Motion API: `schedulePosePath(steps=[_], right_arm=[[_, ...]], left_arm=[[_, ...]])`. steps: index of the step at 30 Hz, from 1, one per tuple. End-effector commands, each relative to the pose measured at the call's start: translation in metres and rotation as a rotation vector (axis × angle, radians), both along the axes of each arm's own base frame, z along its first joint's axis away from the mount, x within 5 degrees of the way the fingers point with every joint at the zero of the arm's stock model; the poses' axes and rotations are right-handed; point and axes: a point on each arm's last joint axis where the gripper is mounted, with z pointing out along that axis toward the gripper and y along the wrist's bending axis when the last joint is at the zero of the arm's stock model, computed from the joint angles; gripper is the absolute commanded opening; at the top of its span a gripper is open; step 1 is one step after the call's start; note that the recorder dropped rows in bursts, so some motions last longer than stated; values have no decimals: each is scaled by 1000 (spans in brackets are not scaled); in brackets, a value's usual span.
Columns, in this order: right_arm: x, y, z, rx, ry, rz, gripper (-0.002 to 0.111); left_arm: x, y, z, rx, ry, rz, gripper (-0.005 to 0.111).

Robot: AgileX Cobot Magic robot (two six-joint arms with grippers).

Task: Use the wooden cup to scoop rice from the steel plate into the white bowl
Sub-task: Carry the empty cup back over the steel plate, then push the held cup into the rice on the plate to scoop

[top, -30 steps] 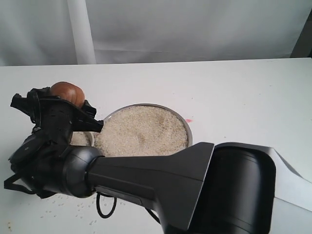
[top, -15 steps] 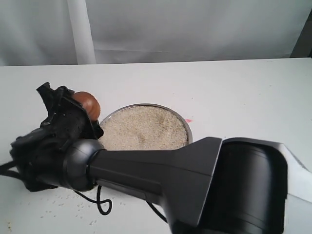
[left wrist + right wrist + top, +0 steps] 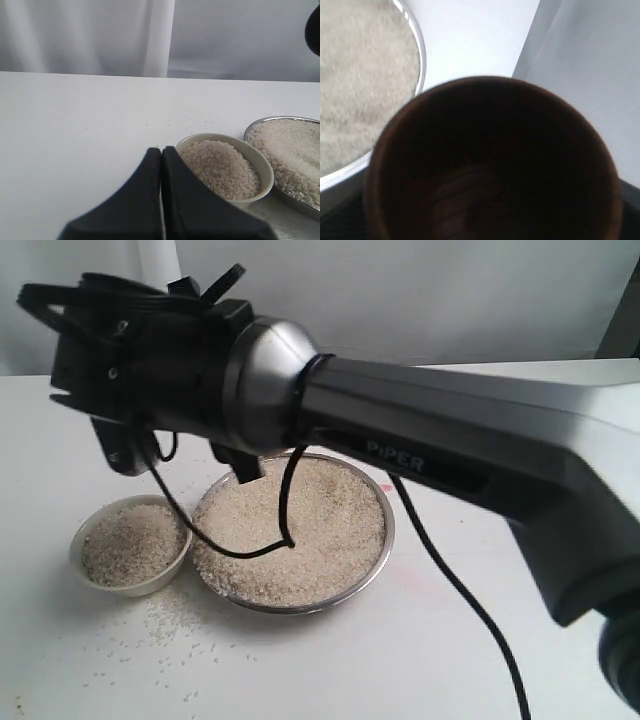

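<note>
The steel plate (image 3: pixel 386 537) sits mid-table, heaped with rice (image 3: pixel 300 530). Just left of it stands the white bowl (image 3: pixel 135 587), filled with rice (image 3: pixel 130 542). My right arm's wrist (image 3: pixel 170 360) hangs high above both and hides its gripper in the exterior view. In the right wrist view the wooden cup (image 3: pixel 490 165) fills the frame, dark and empty inside, held in my right gripper, beside the plate's rim (image 3: pixel 421 60). My left gripper (image 3: pixel 161 150) is shut and empty, well above the table and back from the bowl (image 3: pixel 250 202), with the plate (image 3: pixel 262 125) beyond.
Loose grains (image 3: pixel 160 625) lie scattered on the white table in front of the bowl. A black cable (image 3: pixel 450 590) hangs from the right arm across the plate and table. A pale curtain (image 3: pixel 400 300) backs the table.
The right arm has risen from low over the bowl to high above it. The bowl, hidden before, now shows full of rice. The cup no longer shows in the exterior view.
</note>
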Motion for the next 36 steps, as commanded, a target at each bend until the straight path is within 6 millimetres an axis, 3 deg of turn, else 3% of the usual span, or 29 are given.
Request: schedulePosePath(steps=[1, 6, 17, 28, 36], right_arm=[[23, -25, 5, -160, -31, 5, 0], [41, -43, -20, -353, -23, 20, 0], [41, -79, -105, -592, 124, 158, 0], [54, -82, -143, -675, 130, 210, 0], [52, -80, -153, -663, 154, 212, 0]], left_arm=[[0, 0, 1, -9, -9, -4, 0], [0, 0, 1, -9, -9, -4, 0], [0, 0, 1, -11, -9, -3, 0], [0, 0, 1, -9, -9, -4, 0], [0, 0, 1, -9, -9, -4, 0]])
